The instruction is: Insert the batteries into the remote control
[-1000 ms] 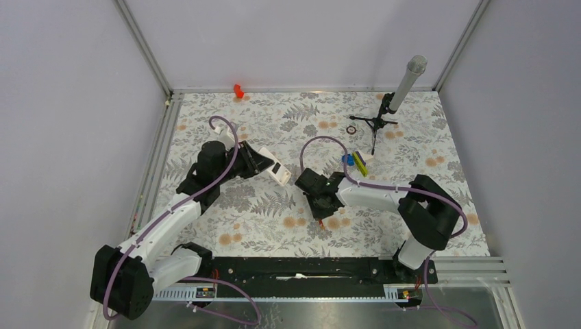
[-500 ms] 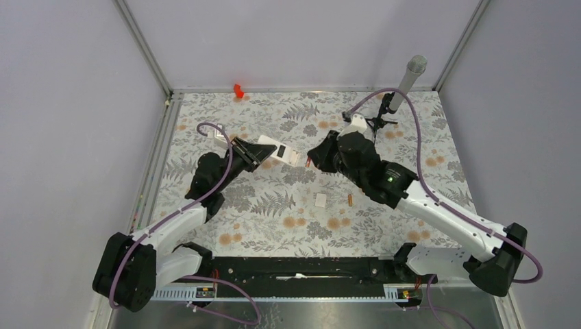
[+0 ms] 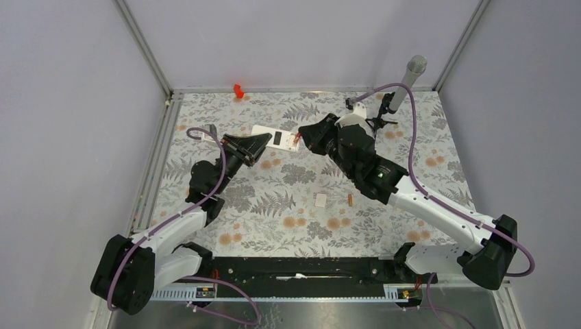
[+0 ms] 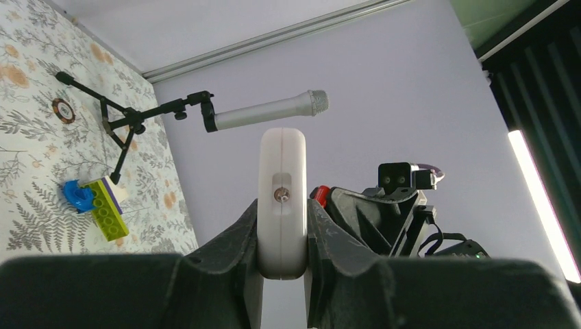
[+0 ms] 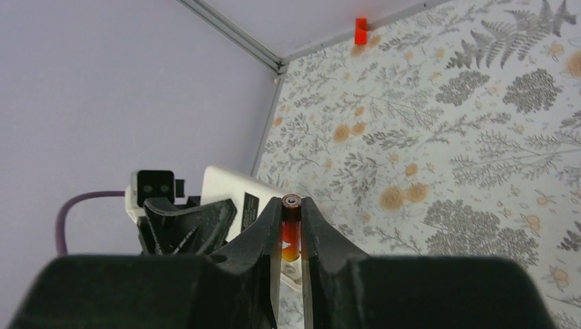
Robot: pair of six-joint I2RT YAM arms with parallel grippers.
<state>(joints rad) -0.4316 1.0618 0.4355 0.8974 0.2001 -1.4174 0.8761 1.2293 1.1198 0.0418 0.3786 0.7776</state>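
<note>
My left gripper (image 3: 259, 142) is shut on the white remote control (image 3: 275, 137) and holds it raised above the table, plain back with a dark label facing up. In the left wrist view the remote (image 4: 281, 185) stands edge-on between the fingers. My right gripper (image 3: 306, 140) is shut on one orange-copper battery (image 5: 290, 226), its tip right at the remote's free end (image 5: 229, 188). The second battery (image 3: 349, 200) lies on the table beside the small white square cover (image 3: 320, 199).
A grey microphone on a black tripod (image 3: 404, 82) stands at the back right. A blue disc and a yellow-green block (image 4: 103, 205) lie near it, with a small ring (image 4: 62, 108). A red piece (image 3: 238, 90) sits at the back edge. Walls enclose the table.
The right arm rose from the table with a battery and moved back-left to the remote's end. The left arm lifted the remote and turned it toward the back.
</note>
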